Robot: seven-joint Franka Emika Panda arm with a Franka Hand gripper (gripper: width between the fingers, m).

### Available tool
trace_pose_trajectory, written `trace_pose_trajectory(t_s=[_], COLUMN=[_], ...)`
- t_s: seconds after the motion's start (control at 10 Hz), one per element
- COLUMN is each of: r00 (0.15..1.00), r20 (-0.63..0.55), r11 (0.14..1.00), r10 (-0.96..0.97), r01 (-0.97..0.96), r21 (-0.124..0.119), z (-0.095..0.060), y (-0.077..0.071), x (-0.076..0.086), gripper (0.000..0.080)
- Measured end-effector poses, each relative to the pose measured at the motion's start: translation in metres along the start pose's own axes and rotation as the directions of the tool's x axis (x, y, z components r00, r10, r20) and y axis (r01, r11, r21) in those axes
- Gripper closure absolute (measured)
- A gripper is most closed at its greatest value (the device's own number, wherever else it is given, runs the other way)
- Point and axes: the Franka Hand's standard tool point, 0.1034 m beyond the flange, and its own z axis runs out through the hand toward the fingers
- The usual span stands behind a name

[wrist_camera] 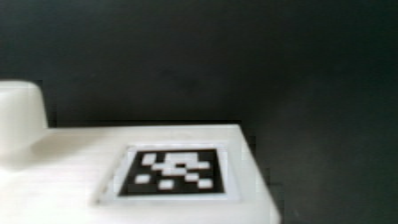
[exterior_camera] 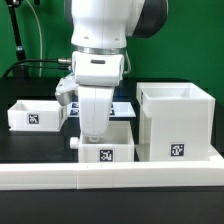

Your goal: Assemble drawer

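The tall white housing (exterior_camera: 175,120) stands on the black table at the exterior view's right, its tag facing front. One shallow tray (exterior_camera: 35,114) sits at the left. A second tray (exterior_camera: 108,148) sits in the middle front, tag on its front wall. My gripper (exterior_camera: 95,136) hangs straight down over this middle tray's left part, low at its rim; its fingertips are hidden. The wrist view shows a white tagged face (wrist_camera: 173,172) very close, with a white rounded piece (wrist_camera: 18,118) beside it. I cannot tell whether the jaws are open or shut.
A long white border rail (exterior_camera: 110,178) runs along the table's front edge, just in front of the middle tray and the housing. Part of the flat marker board (exterior_camera: 128,104) shows behind the arm. A black cable (exterior_camera: 40,66) lies at the back left.
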Motion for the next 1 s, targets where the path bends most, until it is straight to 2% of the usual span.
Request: trace_pose_trajectory(t_s=[0.2, 0.5, 0.6, 0.7, 1.0], r00=[1.000, 1.000, 1.000, 1.000, 1.000], r20=[-0.003, -0.003, -0.003, 0.000, 0.000], r11=[1.000, 1.000, 1.000, 1.000, 1.000], r10=[0.024, 0.025, 0.007, -0.005, -0.004], r01=[-0.024, -0.025, -0.007, 0.005, 0.004], r21=[0.000, 0.002, -0.006, 0.001, 0.001], z=[-0.001, 0.001, 0.005, 0.010, 0.009], y=[0.001, -0.001, -0.007, -0.014, -0.015], x=[0.012, 0.009, 0.009, 0.010, 0.010], gripper=[0.0757, 0.0757, 0.0757, 0.0757, 0.0757])
